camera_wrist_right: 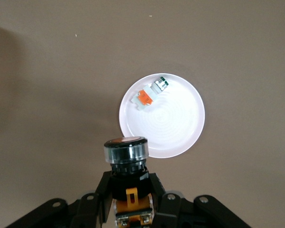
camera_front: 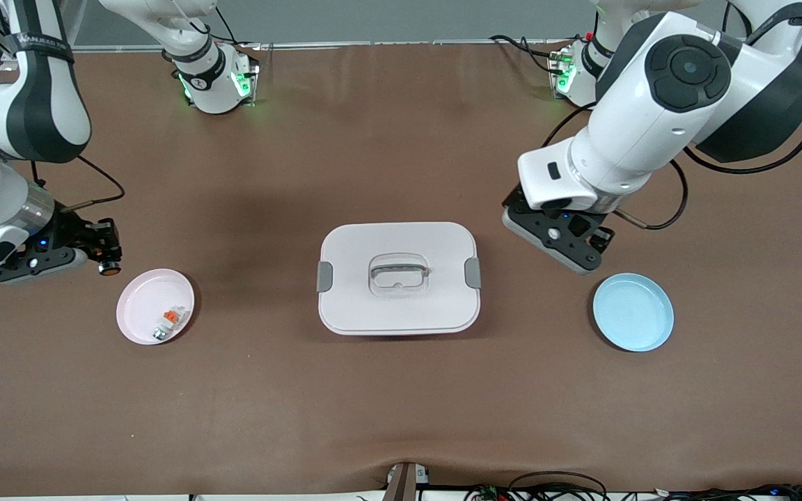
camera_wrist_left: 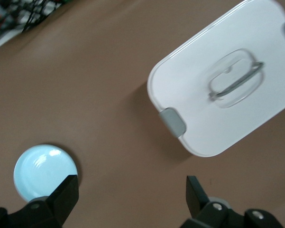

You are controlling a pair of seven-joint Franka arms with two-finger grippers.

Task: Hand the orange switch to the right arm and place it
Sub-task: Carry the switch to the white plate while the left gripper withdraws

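Pink plate [camera_front: 138, 323] lowest, white-orange piece [camera_front: 168, 321] in it. Right gripper [camera_front: 106, 252] over table beside plate, jaws clamped on switch [camera_front: 108, 268]. Shift over bare part, lower gently. Left gripper [camera_wrist_left: 133, 197] waits by box [camera_wrist_left: 199, 90], jaws wide, empty.

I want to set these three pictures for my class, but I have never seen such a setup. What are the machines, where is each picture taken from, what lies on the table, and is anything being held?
Two white robot arms work at a brown table. One picture looks down from a high camera facing them; the other two come from cameras on each arm's wrist.

On the table lie a closed white box in the middle, an empty blue plate toward the left arm's end, and a pink plate toward the right arm's end, holding a small white-and-orange piece.

The right gripper, beside the pink plate, is shut on the orange switch. The left gripper is open and empty, between the box and the blue plate.
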